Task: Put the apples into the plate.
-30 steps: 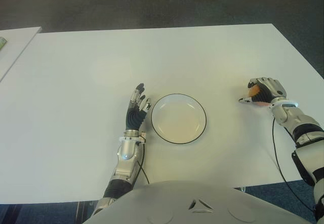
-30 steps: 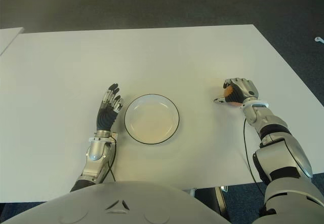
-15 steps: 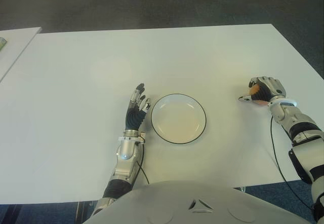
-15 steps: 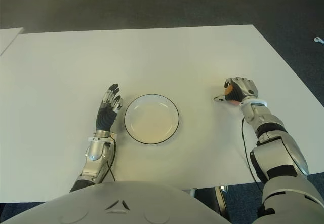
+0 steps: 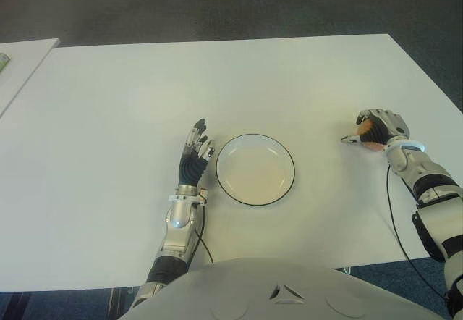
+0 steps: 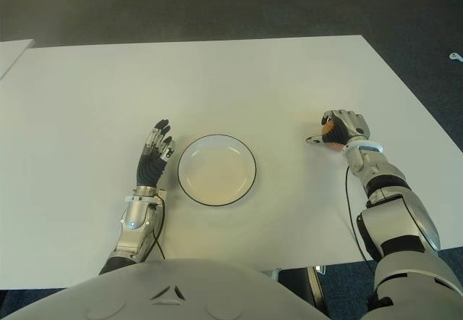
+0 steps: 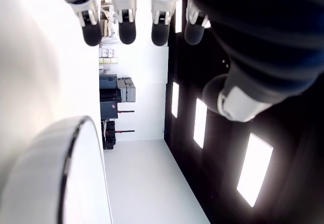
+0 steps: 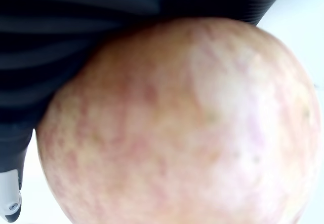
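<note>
our right hand (image 5: 377, 129) had its fingers curled around the apple (image 8: 177, 127), low over the white table (image 5: 217, 81), well right of the plate (image 5: 255, 169), likely ready to carry it over. our left hand (image 5: 195, 153) showed just left of the plate, fingers spread, holding nothing. nothing blocked the path between.

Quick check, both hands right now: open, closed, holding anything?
Left hand: open, empty, just left of the plate.
Right hand: closed on an apple, right of the plate.
</note>
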